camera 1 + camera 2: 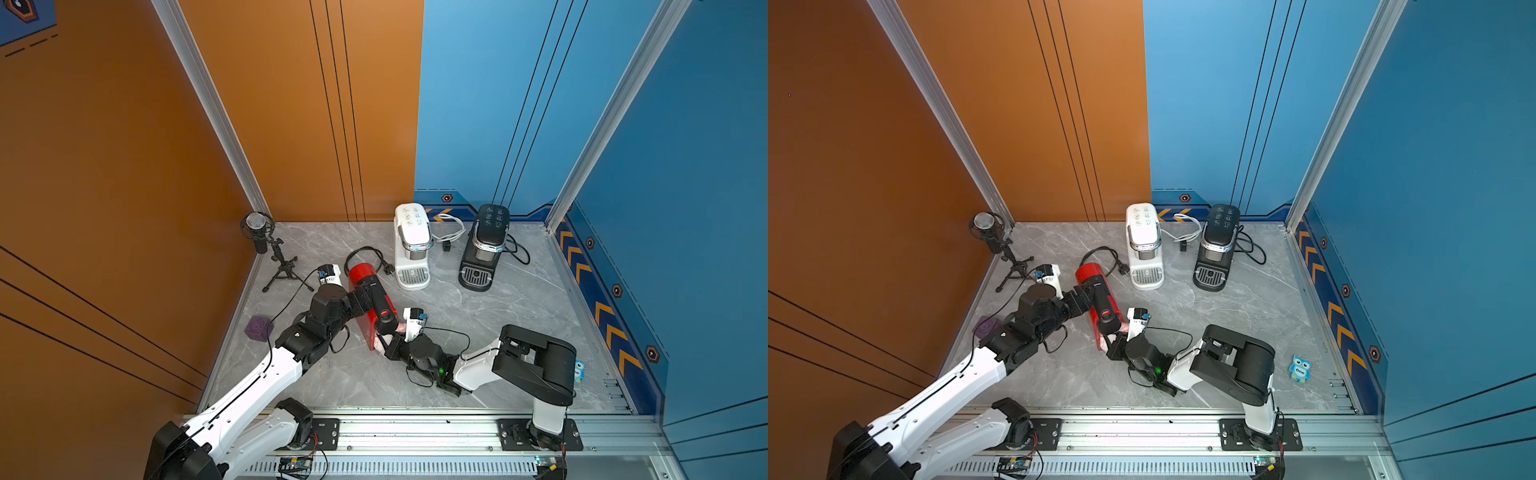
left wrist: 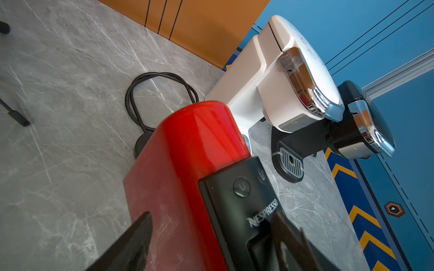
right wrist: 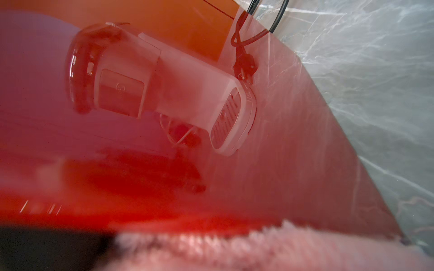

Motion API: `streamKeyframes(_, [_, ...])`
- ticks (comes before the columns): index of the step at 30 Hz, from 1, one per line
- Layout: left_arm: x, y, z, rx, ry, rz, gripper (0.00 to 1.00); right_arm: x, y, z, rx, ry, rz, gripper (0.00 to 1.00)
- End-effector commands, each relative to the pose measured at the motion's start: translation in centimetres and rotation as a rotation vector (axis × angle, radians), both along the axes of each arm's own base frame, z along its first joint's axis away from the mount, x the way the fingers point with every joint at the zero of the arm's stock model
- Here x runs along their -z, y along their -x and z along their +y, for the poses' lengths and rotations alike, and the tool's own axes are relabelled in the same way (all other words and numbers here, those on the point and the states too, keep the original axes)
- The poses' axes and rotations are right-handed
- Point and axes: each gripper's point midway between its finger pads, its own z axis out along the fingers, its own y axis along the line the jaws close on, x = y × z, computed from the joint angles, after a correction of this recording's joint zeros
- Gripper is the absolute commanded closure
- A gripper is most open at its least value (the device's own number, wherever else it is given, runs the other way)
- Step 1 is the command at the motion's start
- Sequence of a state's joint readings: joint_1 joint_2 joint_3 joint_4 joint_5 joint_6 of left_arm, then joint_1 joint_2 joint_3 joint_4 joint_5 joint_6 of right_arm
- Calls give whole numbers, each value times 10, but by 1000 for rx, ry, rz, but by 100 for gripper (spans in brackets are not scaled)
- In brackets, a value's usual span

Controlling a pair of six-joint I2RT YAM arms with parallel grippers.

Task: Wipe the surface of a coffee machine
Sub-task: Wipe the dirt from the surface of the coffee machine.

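A red coffee machine [image 1: 360,274] [image 1: 1088,272] with a black top stands left of the table's middle. The left wrist view shows its red body [image 2: 192,145] close up. My left gripper [image 1: 369,296] [image 2: 212,223] reaches in from the left, jaws set wide. One finger [image 2: 138,234] lies against the red side and the other against the far edge of the black top, so it grips the machine. My right gripper [image 1: 384,343] is shut on a fluffy pink cloth [image 1: 379,344] [image 3: 234,248]. The cloth is pressed against the machine's glossy red side panel [image 3: 281,164], low down near the table.
A white coffee machine [image 1: 411,245] and a black one [image 1: 484,245] stand at the back, with loose cords beside them. The red machine's black cord [image 1: 365,253] loops behind it. A microphone on a tripod [image 1: 259,232] and a purple cube [image 1: 258,328] sit at the left, a blue owl toy [image 1: 1300,368] at the right.
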State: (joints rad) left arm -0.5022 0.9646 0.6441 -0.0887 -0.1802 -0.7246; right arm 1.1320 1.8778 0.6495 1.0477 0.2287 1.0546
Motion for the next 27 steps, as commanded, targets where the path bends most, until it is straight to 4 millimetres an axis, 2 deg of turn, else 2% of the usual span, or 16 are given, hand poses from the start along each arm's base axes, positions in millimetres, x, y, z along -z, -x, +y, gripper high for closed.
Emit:
streamKeyframes(1, [113, 58, 58, -83, -303, 400, 21, -46, -13, 17, 11, -122, -92, 100])
streamKeyframes(5, [109, 58, 56, -72, -287, 389, 21, 0, -23, 21, 32, -59, -31, 100])
streamKeyframes(9, [102, 57, 51, -53, -269, 372, 21, 49, -23, 14, 68, -21, 55, 100])
streamKeyframes(12, [95, 56, 47, -39, -246, 351, 21, 74, -19, 3, 102, 58, 103, 100])
streamKeyframes(14, [86, 55, 42, -24, -221, 328, 21, 84, -13, -2, 110, 101, 124, 100])
streamKeyframes(17, [68, 53, 34, 2, -190, 283, 21, 78, -4, -7, 94, 84, 118, 100])
streamKeyframes(23, [34, 49, 19, 55, -206, 226, 19, 17, 17, -8, 35, 38, 10, 100])
streamKeyframes(25, [28, 46, 15, 67, -228, 217, 18, 1, 19, -6, 19, 29, -19, 100])
streamKeyframes(27, [20, 44, 12, 70, -242, 203, 17, -4, 15, -3, 18, 37, -26, 100])
